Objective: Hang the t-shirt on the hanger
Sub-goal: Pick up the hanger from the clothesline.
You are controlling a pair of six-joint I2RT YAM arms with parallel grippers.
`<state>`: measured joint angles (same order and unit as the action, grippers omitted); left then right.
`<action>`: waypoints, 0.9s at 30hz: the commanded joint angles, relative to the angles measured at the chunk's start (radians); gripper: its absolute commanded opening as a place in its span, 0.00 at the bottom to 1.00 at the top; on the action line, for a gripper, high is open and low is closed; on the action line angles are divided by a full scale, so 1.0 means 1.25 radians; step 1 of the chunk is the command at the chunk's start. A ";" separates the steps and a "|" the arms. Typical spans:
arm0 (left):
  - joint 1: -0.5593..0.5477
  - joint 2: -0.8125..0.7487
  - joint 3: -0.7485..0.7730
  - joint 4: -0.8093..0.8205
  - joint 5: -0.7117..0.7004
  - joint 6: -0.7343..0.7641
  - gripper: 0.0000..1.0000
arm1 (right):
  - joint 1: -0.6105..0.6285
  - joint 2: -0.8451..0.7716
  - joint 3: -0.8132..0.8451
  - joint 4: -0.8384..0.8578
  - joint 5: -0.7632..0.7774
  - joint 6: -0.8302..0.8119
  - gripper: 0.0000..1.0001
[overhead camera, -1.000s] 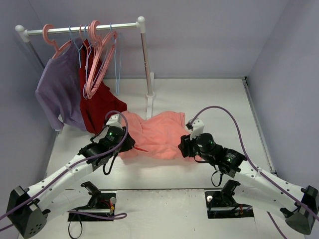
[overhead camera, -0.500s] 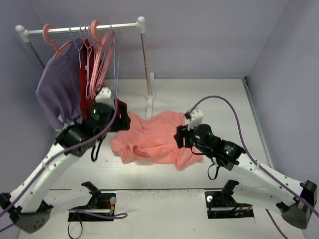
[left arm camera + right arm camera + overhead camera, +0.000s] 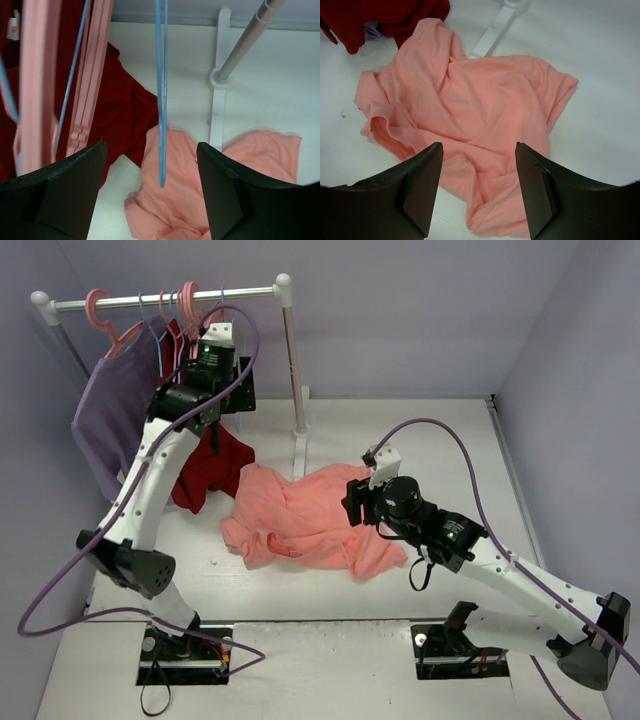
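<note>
The salmon t-shirt lies crumpled on the white table; it also shows in the left wrist view and the right wrist view. My left gripper is raised at the rack, open and empty. A thin light-blue wire of the hanger hangs between its jaws, touching neither; in the top view my gripper mostly hides it. My right gripper hovers open and empty above the t-shirt's right part.
The rack's rail and post stand at the back left. Pink plastic hangers, a dark red garment and a lavender shirt hang there. A second blue wire hangs among the pink hangers.
My left arm rose from the t-shirt's left edge up and back to the rack. My right gripper shifted slightly left and up. The t-shirt now lies looser, spread toward the left.
</note>
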<state>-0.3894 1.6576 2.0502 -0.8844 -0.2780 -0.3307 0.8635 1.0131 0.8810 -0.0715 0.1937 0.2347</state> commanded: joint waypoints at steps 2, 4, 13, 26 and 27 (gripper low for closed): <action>0.004 0.068 0.073 -0.010 0.000 0.061 0.68 | -0.004 -0.046 0.008 0.045 -0.002 0.010 0.57; 0.019 0.089 0.080 -0.010 0.002 0.057 0.68 | -0.003 -0.055 0.002 0.045 -0.011 0.016 0.57; 0.049 0.160 0.141 -0.009 0.038 0.067 0.64 | -0.003 -0.089 -0.030 0.045 -0.029 0.044 0.57; 0.050 0.171 0.133 -0.008 0.040 0.064 0.43 | -0.004 -0.112 -0.041 0.046 -0.029 0.046 0.58; 0.050 0.174 0.136 -0.008 0.040 0.064 0.43 | -0.004 -0.113 -0.042 0.046 -0.029 0.046 0.58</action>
<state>-0.3264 1.9038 2.1735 -0.9165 -0.2287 -0.2615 0.8635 0.8957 0.8271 -0.0715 0.1562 0.2844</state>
